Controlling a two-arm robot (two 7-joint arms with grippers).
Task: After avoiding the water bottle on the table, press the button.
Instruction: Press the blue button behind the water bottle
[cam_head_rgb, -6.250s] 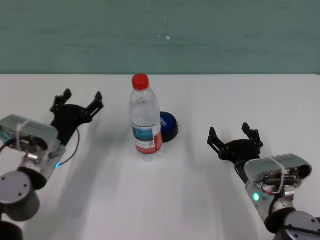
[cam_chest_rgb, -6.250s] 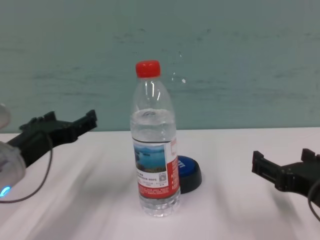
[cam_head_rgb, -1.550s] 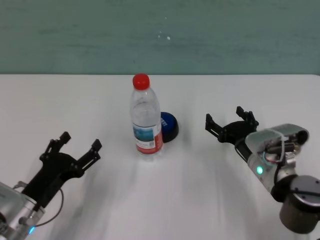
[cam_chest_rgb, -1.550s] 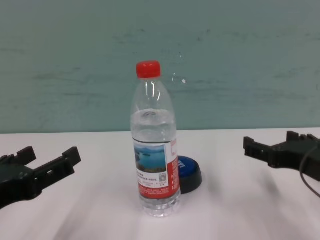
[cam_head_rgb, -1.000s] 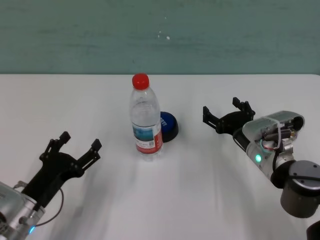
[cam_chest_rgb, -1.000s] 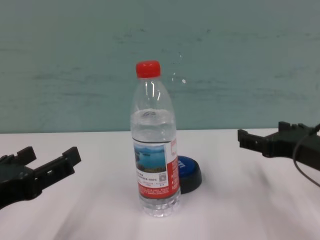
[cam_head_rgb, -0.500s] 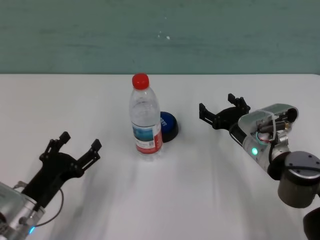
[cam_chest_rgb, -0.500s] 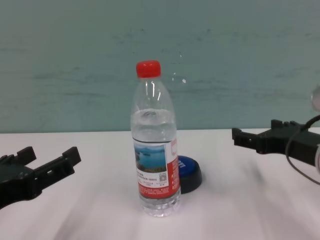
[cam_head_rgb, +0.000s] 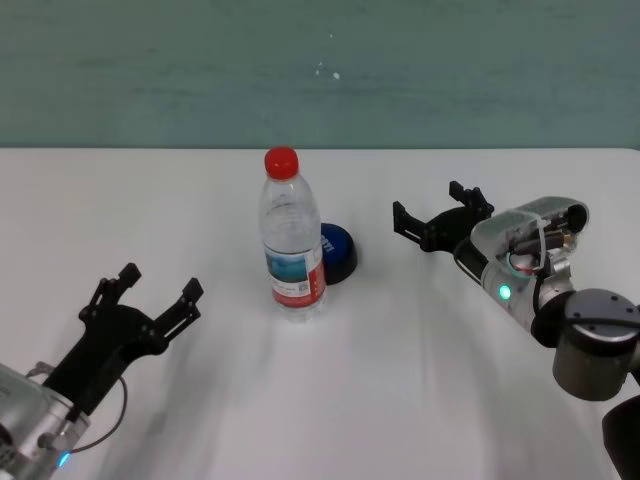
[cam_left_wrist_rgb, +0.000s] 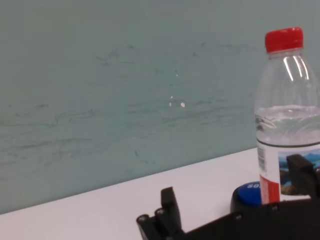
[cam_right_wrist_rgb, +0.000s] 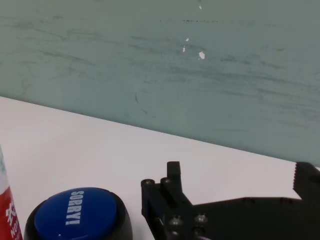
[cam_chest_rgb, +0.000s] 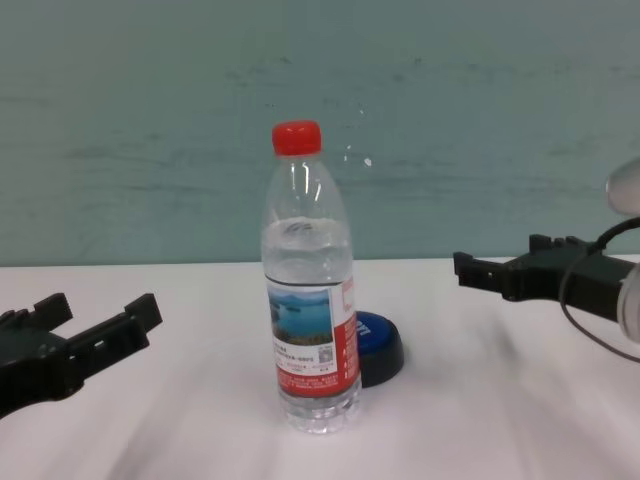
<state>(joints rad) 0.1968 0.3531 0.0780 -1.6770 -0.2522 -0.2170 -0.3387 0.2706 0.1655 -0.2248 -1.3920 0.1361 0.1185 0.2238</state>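
Note:
The water bottle (cam_head_rgb: 291, 240) stands upright mid-table, with a red cap and a lake label. The blue button (cam_head_rgb: 339, 252) sits just behind it to the right, partly hidden by the bottle. My right gripper (cam_head_rgb: 431, 209) is open and empty. It hovers to the right of the button with a clear gap between them, its fingers pointing left. The right wrist view shows the button (cam_right_wrist_rgb: 75, 216) to the left of the right gripper (cam_right_wrist_rgb: 239, 172). My left gripper (cam_head_rgb: 160, 283) is open and empty at the near left, well apart from the bottle (cam_chest_rgb: 310, 320).
The white table (cam_head_rgb: 480, 400) spreads wide around both arms. A teal wall (cam_head_rgb: 320, 70) stands behind its far edge. Nothing else lies on the table.
My right gripper has moved forward and left, closer to the button, staying right of the bottle. My left gripper drew back to the near left earlier and has held still since.

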